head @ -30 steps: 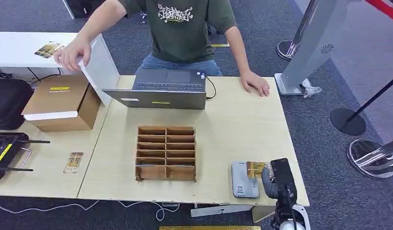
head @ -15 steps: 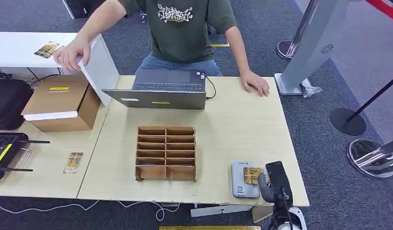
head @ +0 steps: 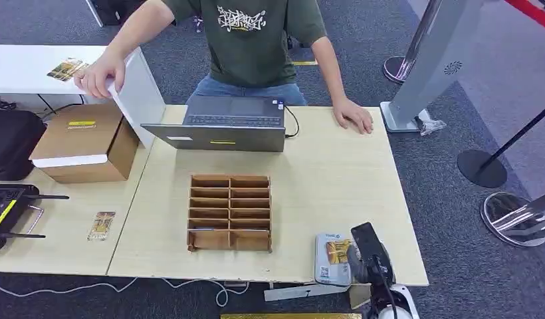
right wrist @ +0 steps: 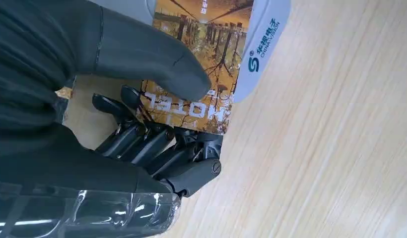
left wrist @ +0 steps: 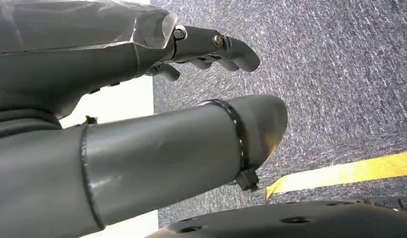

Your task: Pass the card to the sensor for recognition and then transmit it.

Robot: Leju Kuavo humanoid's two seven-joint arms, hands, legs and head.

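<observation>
Gold-printed card point(right wrist: 199, 54) sits pinched between my right hand's point(head: 364, 252) thumb and darker fingers point(right wrist: 157, 144), lying over the grey sensor point(head: 324, 266) at the near edge of the wooden table point(head: 323, 179). To do this well, I judge I should keep the card flat and centred on the pad, grip steady, until it reads. My left hand point(left wrist: 142, 114) hangs over the carpet, fingers loosely curled and holding nothing. A person sits behind the laptop point(head: 223, 126).
</observation>
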